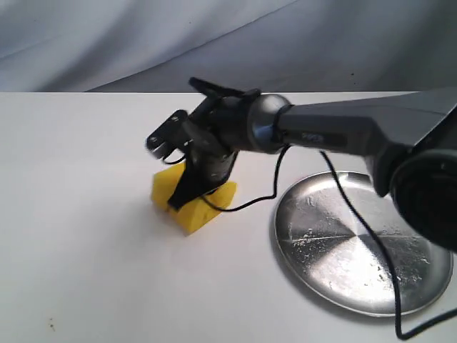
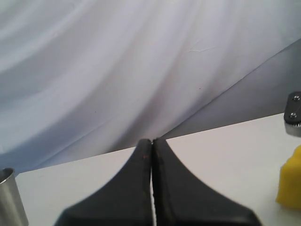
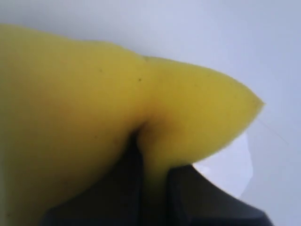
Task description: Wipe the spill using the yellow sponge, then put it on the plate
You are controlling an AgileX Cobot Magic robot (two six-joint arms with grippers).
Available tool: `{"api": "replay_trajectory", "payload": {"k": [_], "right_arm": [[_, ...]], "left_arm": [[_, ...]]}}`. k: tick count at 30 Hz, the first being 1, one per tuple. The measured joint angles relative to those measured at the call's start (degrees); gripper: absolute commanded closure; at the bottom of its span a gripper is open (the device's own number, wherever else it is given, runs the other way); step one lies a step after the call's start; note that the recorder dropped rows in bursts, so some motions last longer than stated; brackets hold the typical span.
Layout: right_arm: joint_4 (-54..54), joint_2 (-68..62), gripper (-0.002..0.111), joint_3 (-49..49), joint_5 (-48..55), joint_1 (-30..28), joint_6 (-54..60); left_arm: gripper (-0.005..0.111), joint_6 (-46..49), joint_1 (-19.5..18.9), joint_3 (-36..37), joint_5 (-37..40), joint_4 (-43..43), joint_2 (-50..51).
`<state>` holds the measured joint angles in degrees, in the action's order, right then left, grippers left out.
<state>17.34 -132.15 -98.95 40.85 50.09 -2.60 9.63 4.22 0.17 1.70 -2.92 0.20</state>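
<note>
Closest to the near edge, by the near right corner of the table, lies the plate. Nothing is on it.

Farther in, about the middle of the table, is the sponge. It seems to sit on the table top. Its long side runs mostly left to right, a bit slanted. The right gripper reaches across and pinches the sponge from above, and the foam bulges around the fingers. The plate lies to the right of the sponge and nearer to us, on the right arm's own side, so I think that arm has the short way there.

I cannot see the spill. It may be under the sponge.

The left gripper is off to the side, fingers pressed together on nothing.
</note>
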Motion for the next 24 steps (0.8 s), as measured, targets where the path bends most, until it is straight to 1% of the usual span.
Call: {"api": "replay_trajectory", "payload": {"k": [4,7,10,13,16,19,24], "right_arm": [[2.85,-0.22,0.108,-0.97,3.17,-7.93,-2.88],[2.94,-0.46,0.108,-2.78,7.18,-12.53,-4.04],[1.4,-0.94,0.108,-4.93,10.52,-16.16,-4.82],[-1.24,-1.15,0.108,-6.26,12.41,-18.29,-4.91],[-3.55,-1.15,0.108,-6.76,13.14,-17.98,-3.92],[-4.37,-1.15,0.108,-6.76,13.15,-15.83,-3.04],[-5.14,-1.15,0.108,-6.76,12.64,-7.34,-1.67]], "left_arm": [[0.107,0.0,0.0,0.0,0.0,0.0,0.0],[0.107,0.0,0.0,0.0,0.0,0.0,0.0],[0.107,0.0,0.0,0.0,0.0,0.0,0.0],[0.107,0.0,0.0,0.0,0.0,0.0,0.0],[0.107,0.0,0.0,0.0,0.0,0.0,0.0],[0.107,0.0,0.0,0.0,0.0,0.0,0.0],[0.107,0.0,0.0,0.0,0.0,0.0,0.0]]}}
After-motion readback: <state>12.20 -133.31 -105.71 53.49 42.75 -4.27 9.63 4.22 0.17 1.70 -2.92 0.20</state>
